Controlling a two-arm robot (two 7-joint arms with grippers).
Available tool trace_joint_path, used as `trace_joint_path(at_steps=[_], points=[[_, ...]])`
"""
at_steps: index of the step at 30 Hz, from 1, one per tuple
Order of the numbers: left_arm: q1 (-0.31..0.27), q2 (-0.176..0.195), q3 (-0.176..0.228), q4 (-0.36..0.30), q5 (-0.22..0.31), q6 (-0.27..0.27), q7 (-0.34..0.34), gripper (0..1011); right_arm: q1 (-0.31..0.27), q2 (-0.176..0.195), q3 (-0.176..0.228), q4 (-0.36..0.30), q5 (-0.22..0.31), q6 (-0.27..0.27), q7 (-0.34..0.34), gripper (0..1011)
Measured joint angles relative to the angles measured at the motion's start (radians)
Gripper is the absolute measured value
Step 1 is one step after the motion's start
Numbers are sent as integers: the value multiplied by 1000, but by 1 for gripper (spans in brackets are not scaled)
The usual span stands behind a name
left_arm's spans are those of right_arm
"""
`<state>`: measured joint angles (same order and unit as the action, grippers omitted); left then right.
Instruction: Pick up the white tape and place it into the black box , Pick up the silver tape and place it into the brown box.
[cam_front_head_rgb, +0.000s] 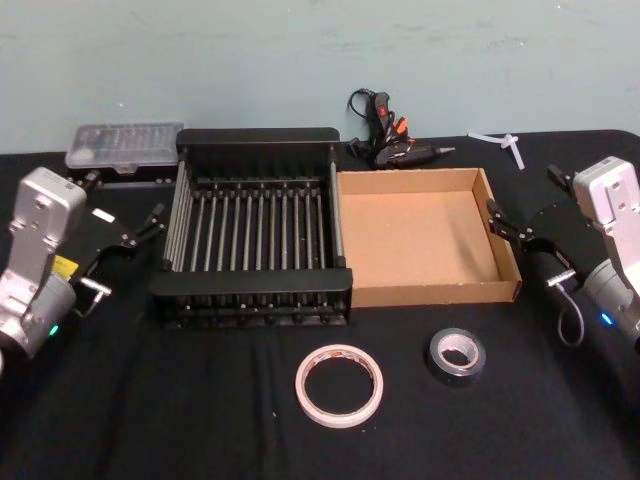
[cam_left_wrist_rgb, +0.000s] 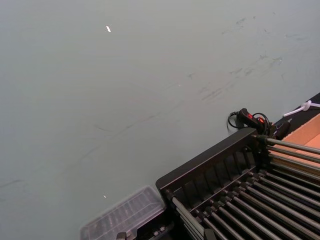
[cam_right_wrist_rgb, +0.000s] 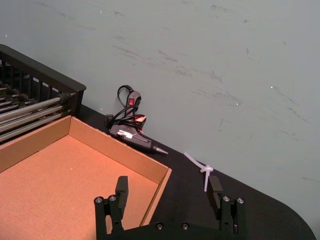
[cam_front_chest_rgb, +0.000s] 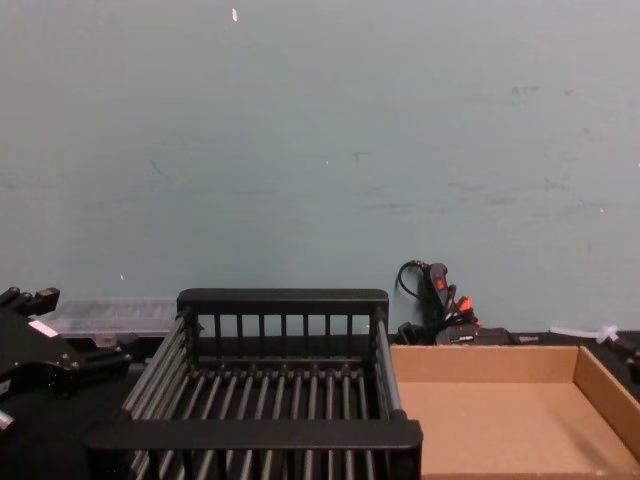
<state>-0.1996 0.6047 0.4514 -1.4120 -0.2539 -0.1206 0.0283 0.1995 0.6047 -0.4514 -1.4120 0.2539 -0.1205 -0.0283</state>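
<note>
A: Arm pose?

B: My left gripper (cam_front_head_rgb: 150, 222) sits at frame left beside the black box (cam_front_head_rgb: 255, 143), fingers spread. My right gripper (cam_front_head_rgb: 515, 232) sits at frame right, jaws wide, by the brown box (cam_front_head_rgb: 430, 292).

A: Tapes?

B: White tape (cam_front_head_rgb: 339, 384) at lower centre, silver tape (cam_front_head_rgb: 457, 355) just right of it, both on the table, well apart from both grippers.

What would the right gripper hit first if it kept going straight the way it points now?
Probably the room's back wall: the open right gripper points nearly level toward it, close beside the brown box. In the right wrist view the gripper straddles the box's far right corner, but it should pass above; depth is unclear.
</note>
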Motion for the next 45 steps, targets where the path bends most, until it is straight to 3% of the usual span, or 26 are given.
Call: trace_joint_path(at_steps=[45], points=[[0, 0, 0, 0, 0, 0, 0, 1001, 0, 0, 0, 0, 0, 0, 0, 1002]])
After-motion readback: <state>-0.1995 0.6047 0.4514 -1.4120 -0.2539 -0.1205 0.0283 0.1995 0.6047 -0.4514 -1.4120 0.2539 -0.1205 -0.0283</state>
